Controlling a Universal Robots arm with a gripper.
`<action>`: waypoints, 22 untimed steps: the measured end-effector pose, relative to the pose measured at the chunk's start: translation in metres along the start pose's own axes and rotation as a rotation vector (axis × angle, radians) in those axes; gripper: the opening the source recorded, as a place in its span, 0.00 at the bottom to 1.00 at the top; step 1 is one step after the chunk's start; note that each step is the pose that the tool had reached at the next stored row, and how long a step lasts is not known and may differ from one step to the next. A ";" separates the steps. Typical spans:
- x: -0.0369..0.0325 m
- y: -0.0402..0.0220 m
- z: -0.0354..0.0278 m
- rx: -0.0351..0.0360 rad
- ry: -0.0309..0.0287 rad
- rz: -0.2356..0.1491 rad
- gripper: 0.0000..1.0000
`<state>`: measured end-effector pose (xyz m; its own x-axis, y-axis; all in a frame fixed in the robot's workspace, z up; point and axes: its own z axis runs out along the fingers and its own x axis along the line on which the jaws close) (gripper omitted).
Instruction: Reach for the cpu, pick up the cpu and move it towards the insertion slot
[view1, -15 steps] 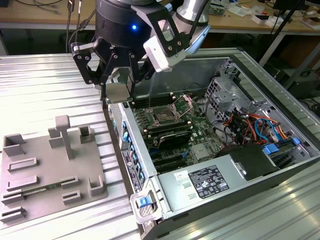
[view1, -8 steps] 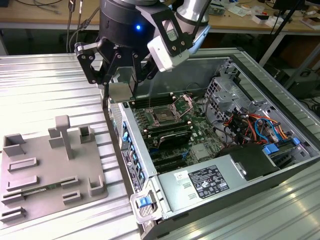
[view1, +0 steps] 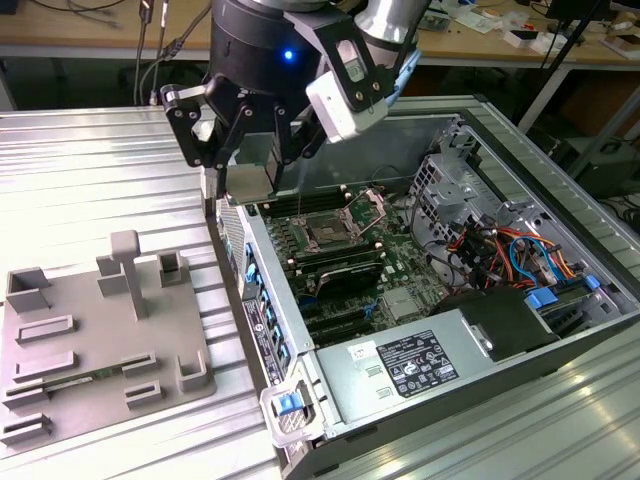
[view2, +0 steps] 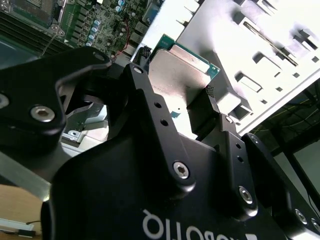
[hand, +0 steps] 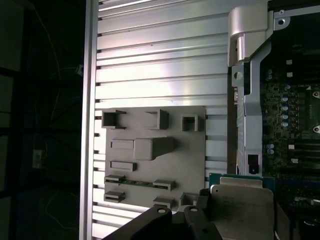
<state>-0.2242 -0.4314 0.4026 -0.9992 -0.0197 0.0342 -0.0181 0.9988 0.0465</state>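
Gripper: the black linkage gripper (view1: 247, 172) is seen above the near-left wall of the open grey computer case (view1: 520, 150) in the exterior view.
Fingers: the black fingers (view2: 207, 107) are closed on the cpu, one on each of two opposite edges, as seen in the second wrist view.
Cpu: the small flat square chip with a silvery metal top and a green rim (view2: 181, 75) is held clear of every surface. In the first wrist view the cpu (hand: 242, 207) sits over the case edge, between the tray and the board. In the exterior view it is seen as a grey plate (view1: 250, 182) between the fingers.
Insertion slot: the dark square socket with a shiny metal frame (view1: 327, 232) lies on the green circuit board (view1: 400, 262) inside the case, to the exterior view's right of the gripper and below it; cpu and slot are apart.
Tray: the grey plastic tray with raised blocks and rectangular recesses (view1: 105, 345) rests on the ribbed aluminium worktop (view1: 90, 180), at the exterior view's left of the case.
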 end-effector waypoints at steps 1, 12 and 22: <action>-0.0008 0.0000 0.0000 0.0000 0.0000 0.000 0.55; -0.0151 -0.0003 -0.0005 0.0004 0.0000 0.000 0.55; -0.0251 -0.0005 -0.0007 0.0008 0.0000 0.000 0.55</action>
<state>-0.1991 -0.4314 0.4024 -0.9992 -0.0197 0.0342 -0.0181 0.9988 0.0456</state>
